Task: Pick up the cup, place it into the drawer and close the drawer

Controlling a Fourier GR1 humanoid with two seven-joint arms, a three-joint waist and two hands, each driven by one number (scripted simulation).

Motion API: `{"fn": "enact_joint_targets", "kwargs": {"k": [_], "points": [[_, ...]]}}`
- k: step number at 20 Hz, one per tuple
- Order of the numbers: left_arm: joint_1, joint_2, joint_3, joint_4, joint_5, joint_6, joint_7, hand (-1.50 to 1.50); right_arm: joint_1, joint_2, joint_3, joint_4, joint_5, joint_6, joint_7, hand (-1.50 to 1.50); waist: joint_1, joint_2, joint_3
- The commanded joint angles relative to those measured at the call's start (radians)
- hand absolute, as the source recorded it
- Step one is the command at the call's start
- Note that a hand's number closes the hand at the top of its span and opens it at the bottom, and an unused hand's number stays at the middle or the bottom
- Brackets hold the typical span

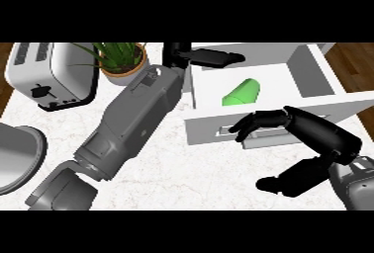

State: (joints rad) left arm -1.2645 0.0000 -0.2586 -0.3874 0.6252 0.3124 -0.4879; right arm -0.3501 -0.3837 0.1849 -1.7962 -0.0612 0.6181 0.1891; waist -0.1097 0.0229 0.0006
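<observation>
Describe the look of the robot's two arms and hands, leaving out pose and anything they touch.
Both forearms are boxy grey metallic casings with darker panel seams. The left forearm is long and has a round fitting near its wrist. The left hand and right hand are glossy black with rounded, segmented fingers. No cables, sleeves or printed markings show.

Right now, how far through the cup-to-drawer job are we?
Placing looks done: the green cup lies on its side inside the open drawer. In hand: the right hand has fingers at the drawer front's handle, and the left hand hovers above the back left corner. Left: closing the drawer.
</observation>
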Motion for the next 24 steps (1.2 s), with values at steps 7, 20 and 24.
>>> {"fn": "enact_joint_targets", "kwargs": {"k": [7,20,24], "points": [[0.116,0.000,0.015,-0.041,0.040,-0.062,-0.095,-1.50,0.042,0.054,0.153,0.287,0.457,-0.202,-0.137,-1.50,0.123,-0.013,0.000],[0.275,0.098,0.019,-0.229,0.052,-0.155,-0.032,-1.50,-0.247,0.088,0.060,1.040,0.582,-0.407,-0.528,1.50,0.216,-0.010,0.004],[0.316,0.145,0.024,-0.258,0.057,-0.196,-0.024,-1.50,-0.378,0.061,-0.033,1.166,0.549,-0.433,-0.581,1.50,0.232,-0.001,0.004]]}}
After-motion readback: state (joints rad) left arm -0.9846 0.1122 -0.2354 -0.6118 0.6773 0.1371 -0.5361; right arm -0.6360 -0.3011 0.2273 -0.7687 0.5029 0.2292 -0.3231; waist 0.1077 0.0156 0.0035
